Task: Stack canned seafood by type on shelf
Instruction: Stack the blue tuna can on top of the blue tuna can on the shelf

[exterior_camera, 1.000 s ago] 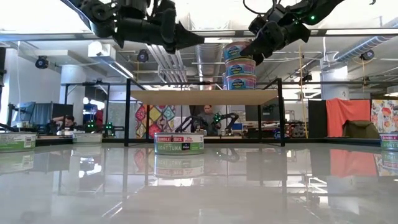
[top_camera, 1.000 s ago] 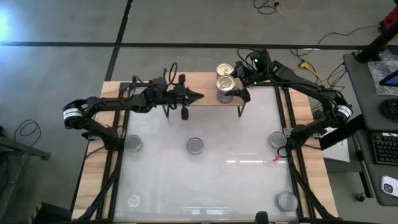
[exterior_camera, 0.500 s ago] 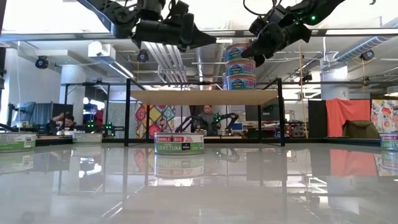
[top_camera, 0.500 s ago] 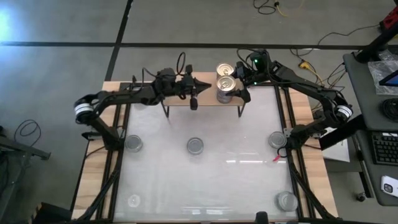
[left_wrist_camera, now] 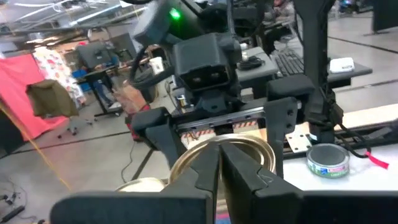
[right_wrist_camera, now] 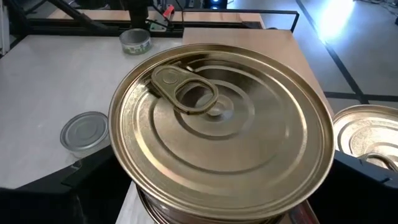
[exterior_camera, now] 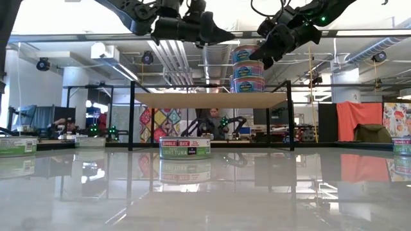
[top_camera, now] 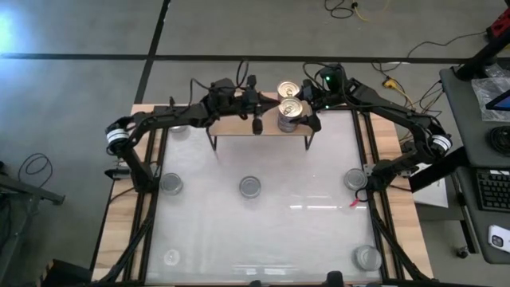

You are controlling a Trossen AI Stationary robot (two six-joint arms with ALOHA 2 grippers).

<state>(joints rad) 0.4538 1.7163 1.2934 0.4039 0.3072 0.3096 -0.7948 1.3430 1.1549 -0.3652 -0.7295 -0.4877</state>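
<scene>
The shelf (top_camera: 235, 126) stands at the table's far edge, with two stacks of gold-topped tins (top_camera: 288, 88) on its right end. My right gripper (top_camera: 301, 106) is open, and its fingers stand on either side of the nearer stack's top tin (right_wrist_camera: 217, 130), which rests on the tin below it. Whether the fingers touch that tin I cannot tell. My left gripper (top_camera: 269, 102) is shut and empty. It lies level above the shelf, pointing at the same stack (exterior_camera: 248, 67) from the table's left. Several silver-topped tins (top_camera: 250, 187) sit on the table.
Silver-topped tins rest at the table's left (top_camera: 171, 184), right (top_camera: 355, 179) and near corners (top_camera: 368, 257). One labelled tin (exterior_camera: 185, 147) sits in front of the shelf. The left half of the shelf top (exterior_camera: 180, 99) is bare. A desk with a keyboard (top_camera: 488, 187) stands to the right of the table.
My left gripper has travelled toward the table's right edge along the top of the shelf, rising a little. It has stayed shut and has come close to the gold-topped stacks. The tins have not moved.
</scene>
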